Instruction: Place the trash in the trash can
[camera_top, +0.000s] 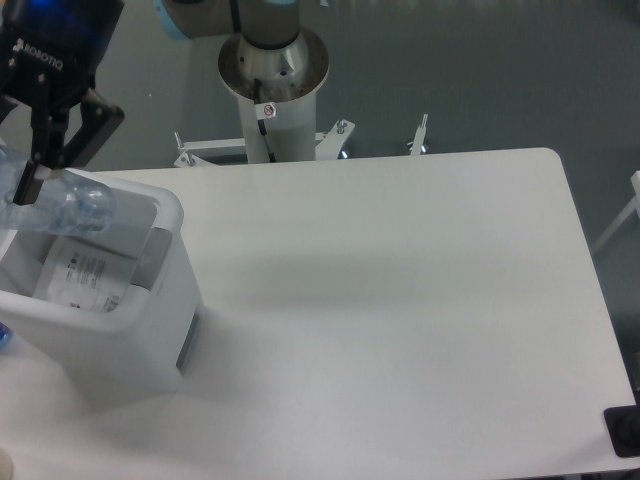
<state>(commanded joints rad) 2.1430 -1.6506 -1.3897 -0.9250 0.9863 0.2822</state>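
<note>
In the fixed camera view, a large boxy white plastic trash can (120, 320) with rounded corners stands at the left edge of the white surface (400, 320), its top open toward the camera. A grey panel (150, 262) shows on its inner right side and a grey strip (188, 345) on its outer right wall. Inside it lies a crumpled white wrapper with small black print (82, 275), resting low in the bin.

Above the can's upper left rim hangs the black two-finger gripper (38, 150), at the top left corner of the picture. Its fingers (30, 180) are spread in a narrow V and reach down to a crushed clear plastic bottle (62, 205), which the gripper holds in the air above the can's opening. One fingertip touches the bottle's top.

Behind the surface, the arm's grey round base (272, 62) sits on a white pedestal (275, 130).
</note>
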